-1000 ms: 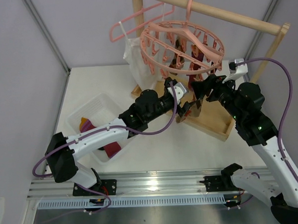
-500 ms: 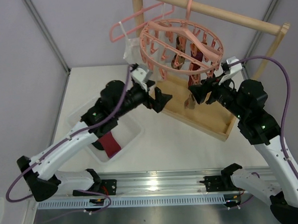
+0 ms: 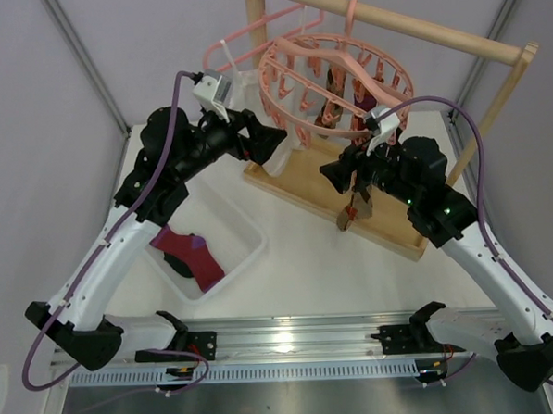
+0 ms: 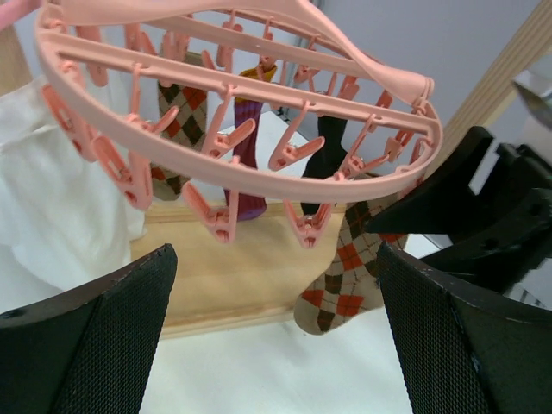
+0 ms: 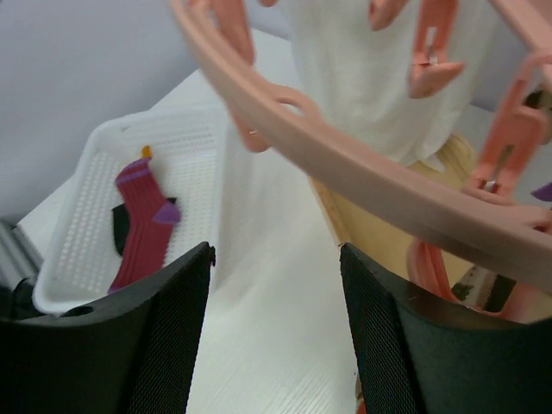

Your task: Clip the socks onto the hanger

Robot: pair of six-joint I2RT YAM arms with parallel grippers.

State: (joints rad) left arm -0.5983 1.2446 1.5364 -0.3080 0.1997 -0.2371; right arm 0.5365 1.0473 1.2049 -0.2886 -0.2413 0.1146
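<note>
White table (image 3: 307, 261) between pale walls. Nearest, a white basket (image 3: 234, 272) holds a maroon sock (image 3: 186, 251). Beyond it, the left gripper (image 4: 274, 259) gapes wide and empty. The right gripper (image 5: 274, 259) is partly open, holding nothing, beside an argyle sock (image 4: 341, 285) hanging from the round pink hanger (image 4: 216, 168).

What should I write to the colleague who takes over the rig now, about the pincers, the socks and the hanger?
Left pincer: open, empty, raised at the left side of the hanger.
Right pincer: open, nothing between its fingers, just under the hanger's rim.
Done: far argyle sock, purple sock, black sock and near argyle sock hang from the clips.
Left: maroon sock and dark sock lie in the white basket; both are to be picked up and clipped.
</note>
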